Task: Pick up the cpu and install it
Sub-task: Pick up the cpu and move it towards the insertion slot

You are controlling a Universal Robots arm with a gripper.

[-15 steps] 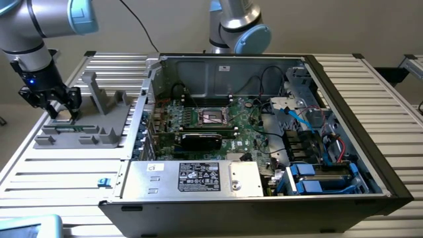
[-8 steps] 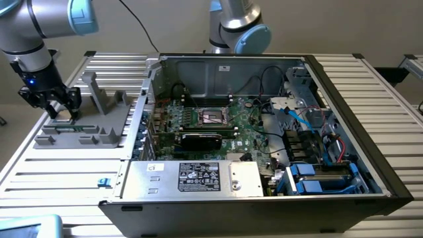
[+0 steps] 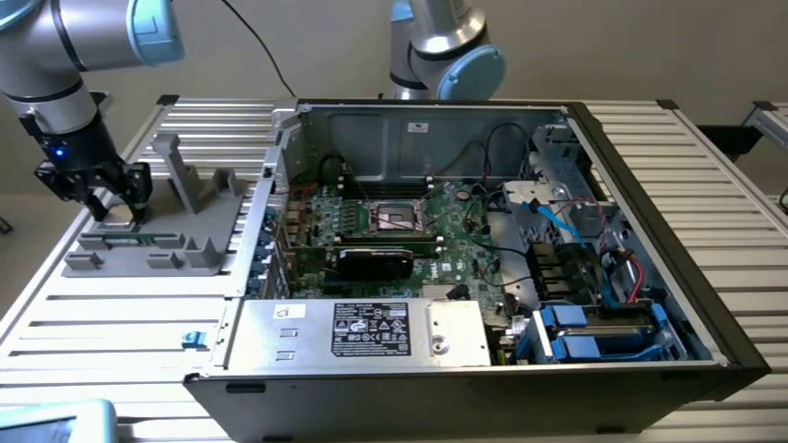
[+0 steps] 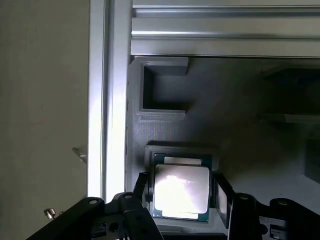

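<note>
Robot gripper (image 3: pixel 113 213), fingers spread just beside two opposite edges of the cpu (image 4: pixel 181 192), which lies flat in a recess at the grey holder's (image 3: pixel 154 251) edge on the exterior view's left; an off-centre squeeze could tilt or jam it.

No text can be read: print on the black label (image 3: pixel 371 329) of the power supply (image 3: pixel 459 334) and on the cpu (image 4: pixel 181 194) is not legible.
</note>
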